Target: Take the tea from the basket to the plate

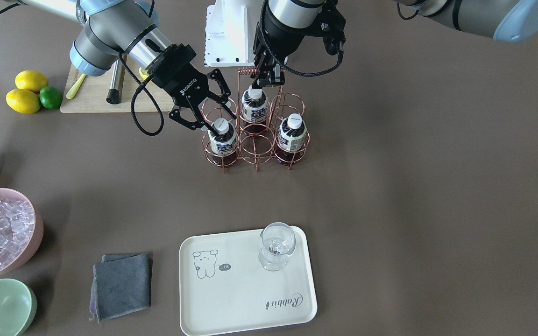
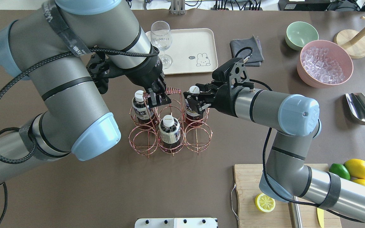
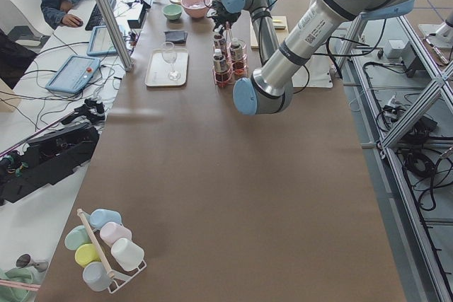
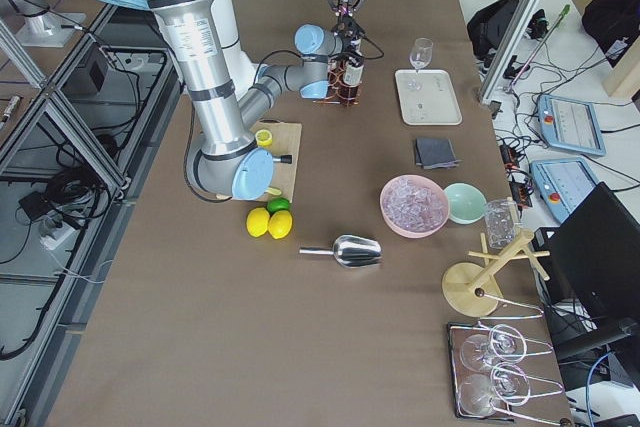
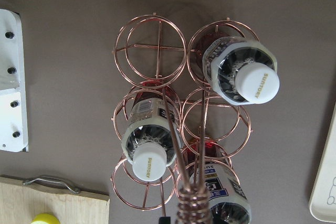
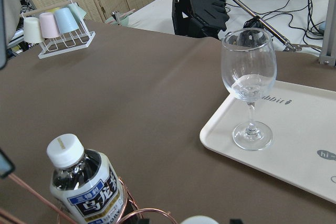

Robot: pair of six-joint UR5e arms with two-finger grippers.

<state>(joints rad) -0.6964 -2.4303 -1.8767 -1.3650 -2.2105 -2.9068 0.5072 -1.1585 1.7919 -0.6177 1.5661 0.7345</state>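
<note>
Right gripper (image 1: 217,117): I see it spread wide around the tea (image 1: 224,143) cap.
Left gripper (image 1: 264,80): closed on the basket (image 1: 255,149), at its coiled top.

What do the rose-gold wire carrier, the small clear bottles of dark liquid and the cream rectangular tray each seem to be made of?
The rose-gold wire carrier looks like metal wire, perhaps copper-plated: thin bent rings, bright sheen. The small clear bottles seem plastic: see-through walls, glossy printed labels, matt white caps. The cream rectangular tray looks like matt moulded plastic, possibly melamine: rounded rim, printed drawing.
</note>
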